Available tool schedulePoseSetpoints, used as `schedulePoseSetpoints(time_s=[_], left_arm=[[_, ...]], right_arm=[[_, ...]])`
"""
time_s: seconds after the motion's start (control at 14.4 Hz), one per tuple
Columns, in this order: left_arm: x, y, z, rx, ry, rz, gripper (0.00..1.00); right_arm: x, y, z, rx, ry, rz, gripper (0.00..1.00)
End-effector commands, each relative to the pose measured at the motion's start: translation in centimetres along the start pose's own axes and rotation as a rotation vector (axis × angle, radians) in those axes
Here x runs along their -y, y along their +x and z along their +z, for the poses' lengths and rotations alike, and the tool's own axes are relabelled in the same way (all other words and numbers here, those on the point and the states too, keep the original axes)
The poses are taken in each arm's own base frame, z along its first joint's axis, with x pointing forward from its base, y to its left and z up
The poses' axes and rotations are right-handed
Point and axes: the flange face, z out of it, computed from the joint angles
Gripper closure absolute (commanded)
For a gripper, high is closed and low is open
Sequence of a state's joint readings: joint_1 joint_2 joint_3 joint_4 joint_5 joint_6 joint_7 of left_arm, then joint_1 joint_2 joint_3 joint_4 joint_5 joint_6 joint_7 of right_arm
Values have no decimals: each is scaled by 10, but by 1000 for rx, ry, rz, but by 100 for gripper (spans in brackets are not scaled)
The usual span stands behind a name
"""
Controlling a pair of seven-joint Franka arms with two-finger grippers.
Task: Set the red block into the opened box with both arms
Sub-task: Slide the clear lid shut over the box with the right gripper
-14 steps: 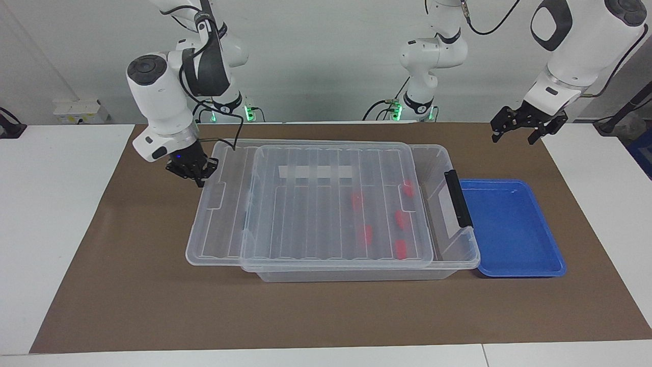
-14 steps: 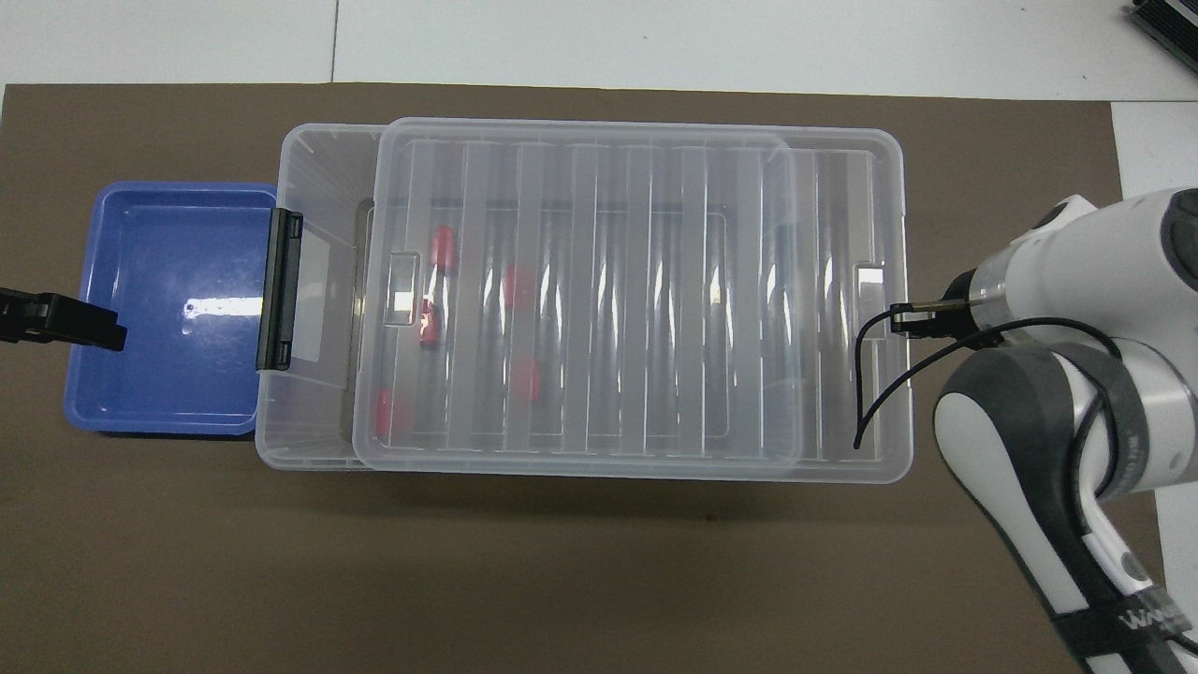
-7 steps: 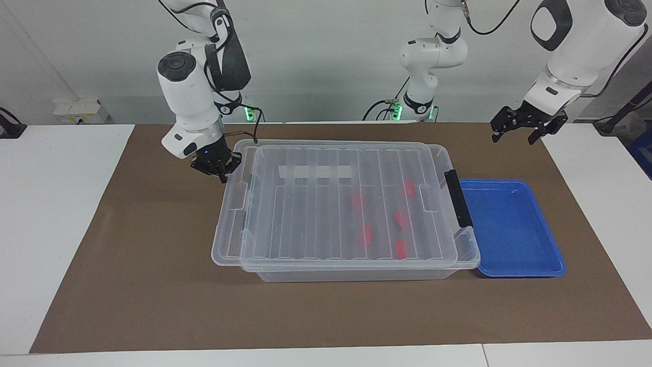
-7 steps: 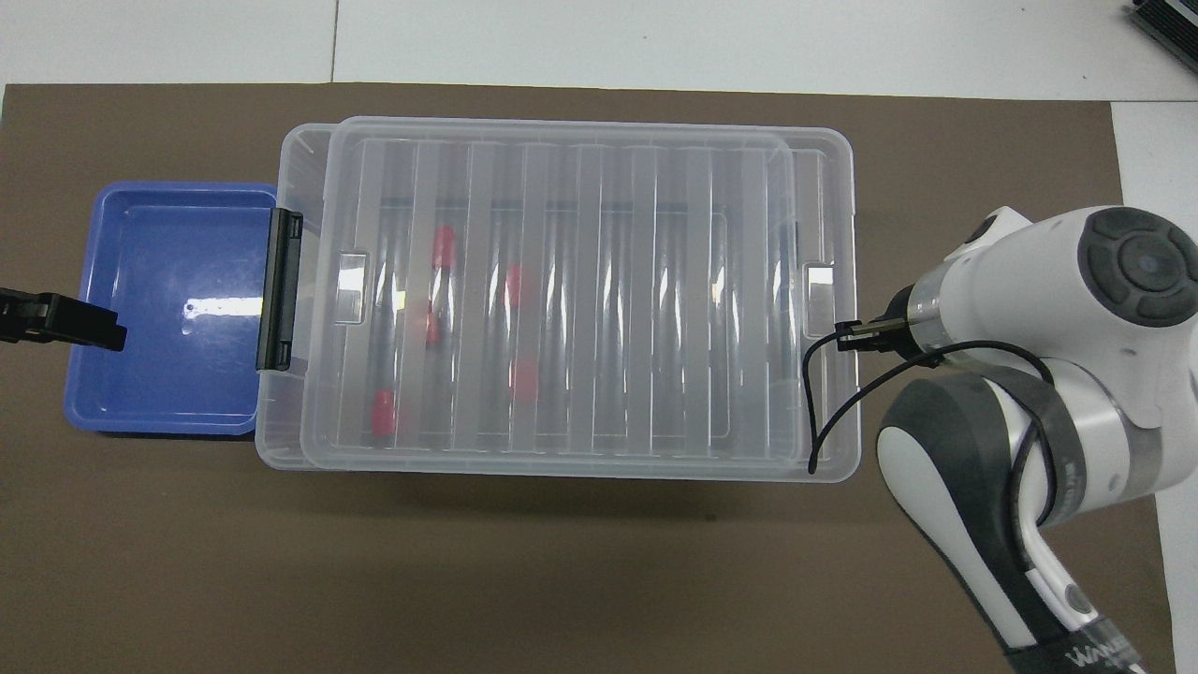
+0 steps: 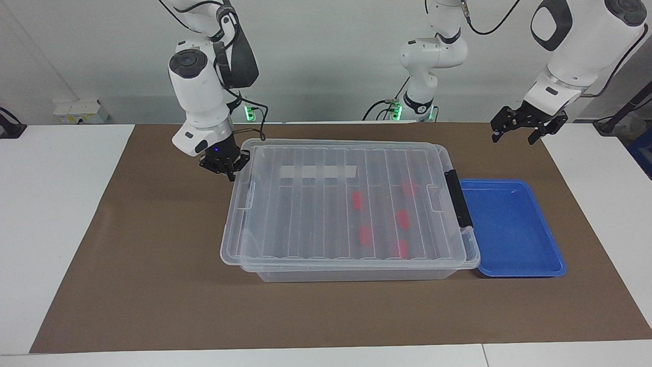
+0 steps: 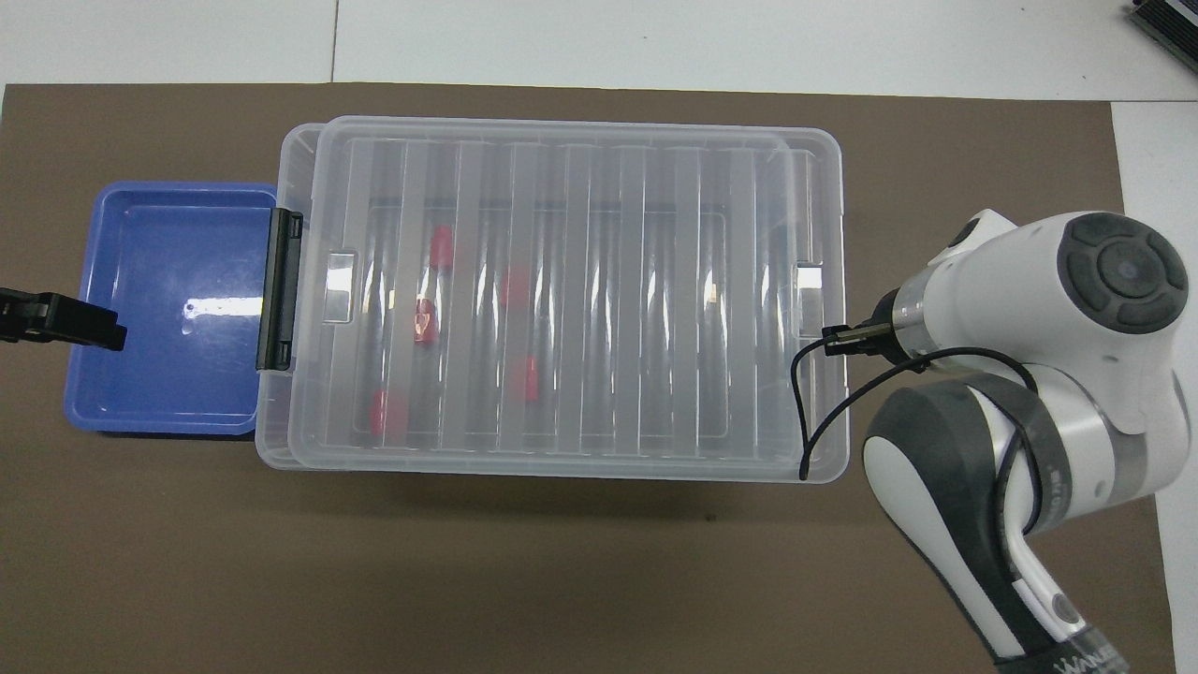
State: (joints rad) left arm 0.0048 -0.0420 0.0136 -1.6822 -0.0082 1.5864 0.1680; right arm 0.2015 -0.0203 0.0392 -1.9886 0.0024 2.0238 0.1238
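Observation:
The box (image 5: 356, 273) is a clear bin in the middle of the brown mat, with its ribbed clear lid (image 5: 316, 204) lying almost squarely over it. Several red blocks (image 5: 357, 200) lie inside, toward the black-handle (image 5: 457, 199) end, and show through the lid (image 6: 580, 281) as red blocks (image 6: 440, 248). My right gripper (image 5: 224, 164) is shut and sits low against the lid's end rim at the right arm's end; the arm hides most of it from overhead. My left gripper (image 5: 513, 138) hangs open and empty over the mat beside the blue tray (image 5: 509, 224).
The shallow blue tray (image 6: 168, 281) touches the box's handle end (image 6: 279, 290). From overhead my left gripper (image 6: 103, 332) overlaps the tray's outer edge. The right arm's body (image 6: 1029, 393) looms over the mat beside the box. White table surrounds the mat.
The lid has slid toward the left arm's end until it covers nearly the whole box. My right gripper moved along with its end rim. The left arm stayed still.

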Motion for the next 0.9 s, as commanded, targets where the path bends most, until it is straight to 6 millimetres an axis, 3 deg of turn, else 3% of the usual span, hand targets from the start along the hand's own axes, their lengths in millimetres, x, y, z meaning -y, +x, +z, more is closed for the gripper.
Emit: schedulePoseSetpoints(time_s=[0.0,0.21,0.42,0.63,0.77,0.83], left_arm=[[0,-7,-1,-23,3,13,0],[-1,5,3,-30,6,22,0],[-3,16,-7,-3,55,42,0],[-8,26,-38,18,63,52,0],[-15,23,-40,7,63,60,0],[-14,20,-37,4,63,57,0]], right_arm=[[7,-4,-4,-38,28,-35,100],[13,-5,-4,-38,29,-44,100],[13,-4,-4,-40,29,-43,100],[13,-1,-11,-50,31,-31,100],[-1,3,-24,-59,30,12,100],[-13,4,-32,-66,29,47,59]])
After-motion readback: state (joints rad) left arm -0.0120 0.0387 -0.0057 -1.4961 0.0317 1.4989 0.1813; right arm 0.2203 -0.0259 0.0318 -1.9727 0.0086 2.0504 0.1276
